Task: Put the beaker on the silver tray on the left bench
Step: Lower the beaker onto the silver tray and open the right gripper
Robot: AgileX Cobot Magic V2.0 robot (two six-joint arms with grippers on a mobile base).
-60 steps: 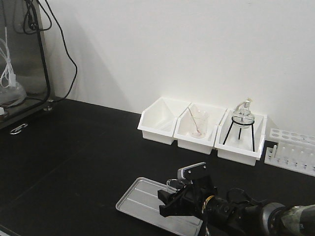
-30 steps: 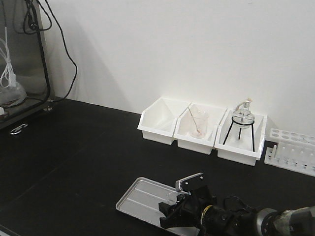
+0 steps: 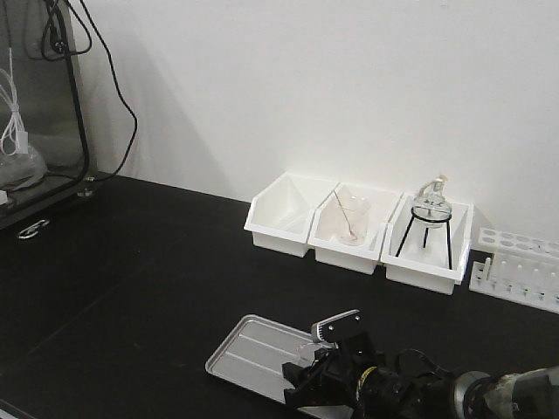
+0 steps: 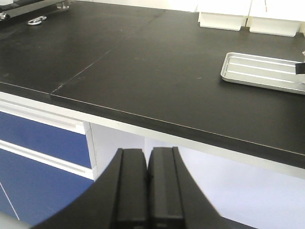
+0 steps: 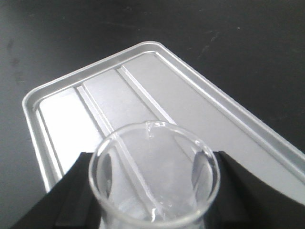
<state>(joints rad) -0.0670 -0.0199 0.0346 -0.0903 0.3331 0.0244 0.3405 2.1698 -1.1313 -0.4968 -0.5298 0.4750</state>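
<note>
A white wall backs the long black bench [image 3: 131, 262], where three white bins [image 3: 349, 229] sit in a row: one holds a beaker with a stirring rod [image 3: 351, 218], another a round flask on a black tripod [image 3: 430, 218]. A white rack [image 3: 517, 269] lies just beside them at the right edge.

Near the front edge of the bench lies the silver tray [image 3: 249, 349]. The right gripper [image 3: 327, 371] hangs low over the tray's near end, its jaws pinching the small clear beaker [image 5: 155, 176] upright between them. From the right wrist view, the beaker's open rim sits directly above the tray's ridged floor [image 5: 143, 100]. Whether its base touches the metal cannot be told; the bottom is hidden.

The left gripper [image 4: 147, 181] waits off the bench, in front of the blue cabinet fronts [image 4: 43, 143], with its jaws pressed together on nothing.

This looks like the placing step, close to its end. The next move probably calls for a gentle settling of the beaker flat onto the tray, not straddling a ridge so it would rock, then a slow spreading of the jaws and a straight lift clear, so the glass is not tipped.
</note>
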